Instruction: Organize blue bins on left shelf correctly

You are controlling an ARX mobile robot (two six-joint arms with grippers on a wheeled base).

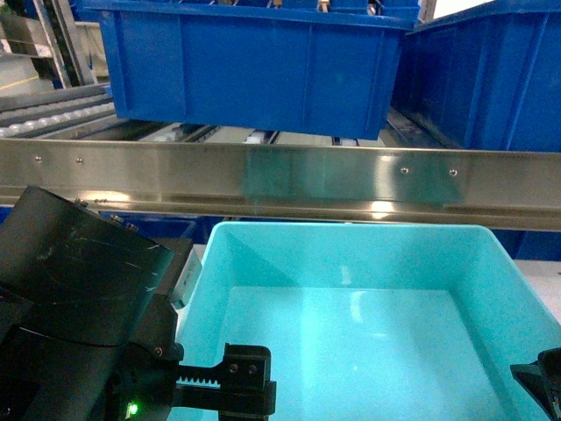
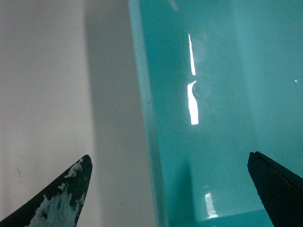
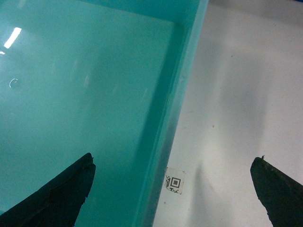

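Note:
One empty light turquoise blue bin point(image 1: 351, 342) stands on a white tabletop just below the front steel rail point(image 1: 280, 180) of the left shelf. My left gripper point(image 2: 169, 158) is open and straddles the bin's left wall point(image 2: 144, 99), with one finger over the table and the other over the bin's inside point(image 2: 213, 94). My right gripper point(image 3: 173, 158) is open too and straddles the bin's right wall point(image 3: 165, 137). In the head view the left gripper point(image 1: 237, 386) is at the bin's near left edge and the right gripper point(image 1: 539, 386) at its near right edge.
Two royal-blue bins point(image 1: 254, 70) point(image 1: 491, 79) sit on the shelf lanes above the rail. Grey rollers point(image 1: 53, 114) show at the far left. White tabletop point(image 2: 42, 85) lies on both sides of the bin, with a small QR sticker point(image 3: 174, 181) by its right wall.

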